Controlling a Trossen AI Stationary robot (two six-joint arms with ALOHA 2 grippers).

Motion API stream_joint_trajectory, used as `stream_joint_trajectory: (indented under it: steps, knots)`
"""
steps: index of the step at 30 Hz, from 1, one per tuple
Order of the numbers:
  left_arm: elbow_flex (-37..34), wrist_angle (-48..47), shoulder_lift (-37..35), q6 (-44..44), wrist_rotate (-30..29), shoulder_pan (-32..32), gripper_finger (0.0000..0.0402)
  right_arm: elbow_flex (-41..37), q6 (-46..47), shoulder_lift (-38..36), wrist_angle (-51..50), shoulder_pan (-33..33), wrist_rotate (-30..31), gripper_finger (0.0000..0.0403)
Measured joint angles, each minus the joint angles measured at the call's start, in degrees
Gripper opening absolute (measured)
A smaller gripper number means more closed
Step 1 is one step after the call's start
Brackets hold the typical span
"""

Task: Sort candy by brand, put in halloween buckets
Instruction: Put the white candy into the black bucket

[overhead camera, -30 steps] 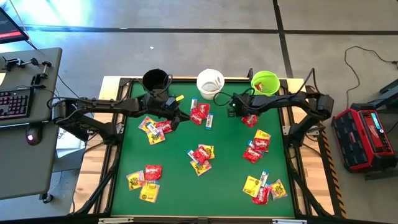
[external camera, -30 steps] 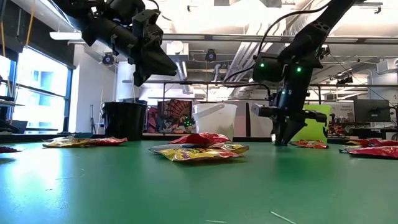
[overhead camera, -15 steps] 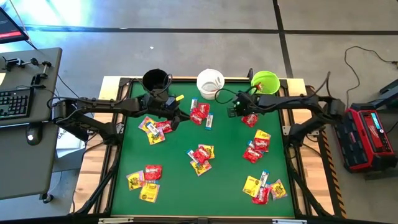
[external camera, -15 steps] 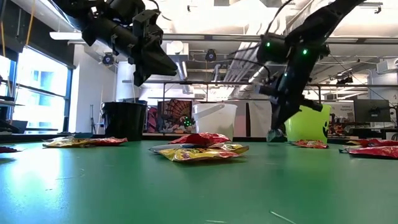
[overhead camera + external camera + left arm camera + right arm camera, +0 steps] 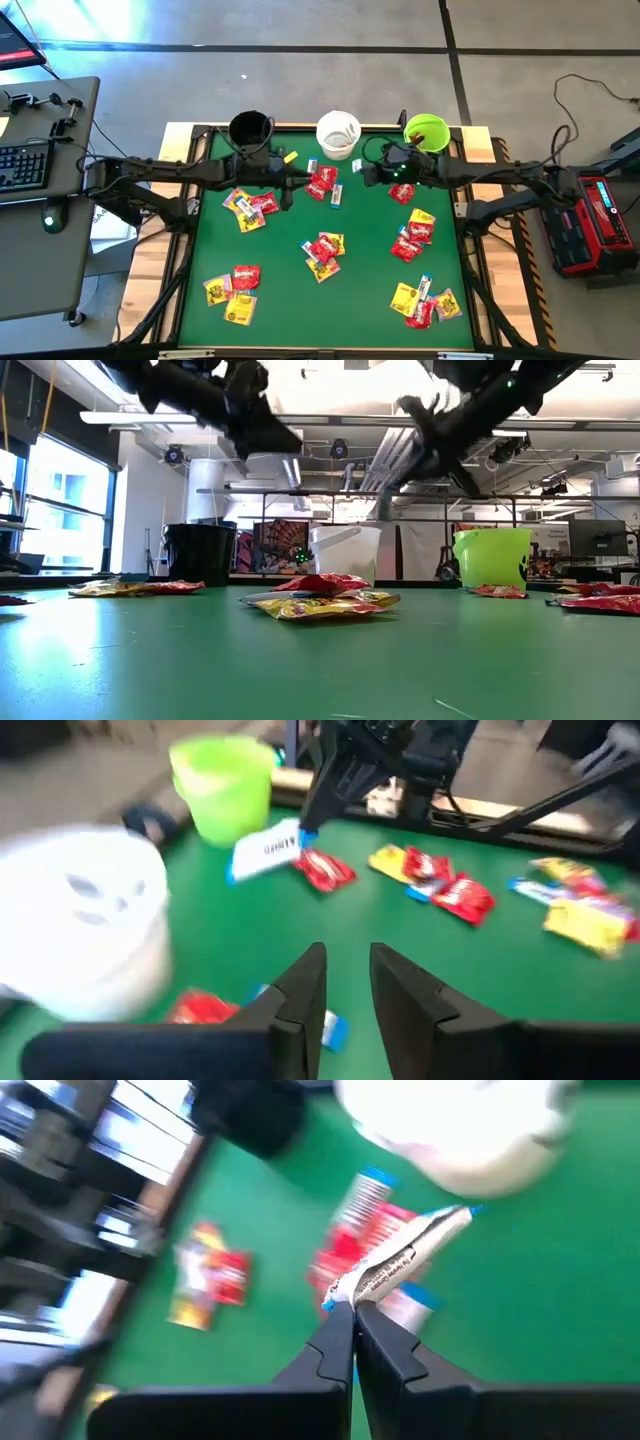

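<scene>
My right gripper (image 5: pixel 362 172) hangs above the table just near of the white bucket (image 5: pixel 339 133), shut on a slim white-and-blue candy packet (image 5: pixel 400 1260). The left wrist view shows that packet (image 5: pixel 265 855) in the air in front of the lime green bucket (image 5: pixel 222 782). My left gripper (image 5: pixel 347 982) is open and empty. It hovers over the red packets (image 5: pixel 322 182) near of the white bucket. Red, yellow and white-and-blue packets lie flat in clusters across the green table (image 5: pixel 365 290). My right gripper pinches the white-and-blue packet by one end (image 5: pixel 342 1292) between its two shut fingers. The rest of the packet sticks out past the fingertips. It is lifted clear of the table.
The three buckets stand in a row along the far edge, with the green one (image 5: pixel 427 131) rightmost. Candy clusters lie at the middle (image 5: pixel 322 250), left (image 5: pixel 247 208), near left (image 5: pixel 233 290), right (image 5: pixel 413 233) and near right (image 5: pixel 425 303). A red packet (image 5: pixel 402 193) lies near the green bucket.
My right gripper has risen from the table by the red packet near the green bucket, lifting the white-and-blue packet clear. It has swung toward the table's left, to the white bucket. My left gripper has shifted a little up and toward the right.
</scene>
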Motion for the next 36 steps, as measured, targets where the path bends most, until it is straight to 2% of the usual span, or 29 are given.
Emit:
stream_joint_trajectory:
  steps: [4, 7, 11, 17, 26, 30, 33, 36]
  knots:
    - [2.76, 0.87, 0.00, 7.75, -6.87, -2.16, 0.0105, 0.11, 2.11, -0.58, 9.12, 1.67, -1.08, 0.0000]
    - [4.60, 0.80, 0.00, 12.04, -10.38, -2.75, 0.0125, 2.57, 2.40, -0.36, 9.68, 2.79, -1.03, 0.0000]
    - [6.52, 0.95, 0.36, 14.38, -11.57, -2.79, 0.0150, 6.64, 1.27, -0.30, 9.64, 3.84, -0.05, 0.0000]
    - [7.36, 0.32, 2.39, 11.19, -11.58, -2.79, 0.0175, 13.86, -3.06, -0.30, 2.18, 4.08, 0.41, 0.0000]
    - [7.34, -1.76, 3.96, 2.38, -8.24, -2.58, 0.0175, 19.66, -8.49, -0.30, -10.49, 4.36, 1.42, 0.0002]
    - [7.34, -3.64, 3.96, -1.79, -5.56, -1.75, 0.0168, 19.87, -8.14, 0.31, -21.97, 6.50, 1.16, 0.0032]
    - [7.34, -4.71, 3.93, -4.25, -2.58, -1.11, 0.0151, 19.87, -5.90, 2.45, -28.38, 9.56, 1.04, 0.0079]
    - [7.34, -7.02, 3.93, -4.63, -2.55, -0.95, 0.0118, 19.87, -3.21, 6.33, -30.86, 12.17, 1.03, 0.0128]
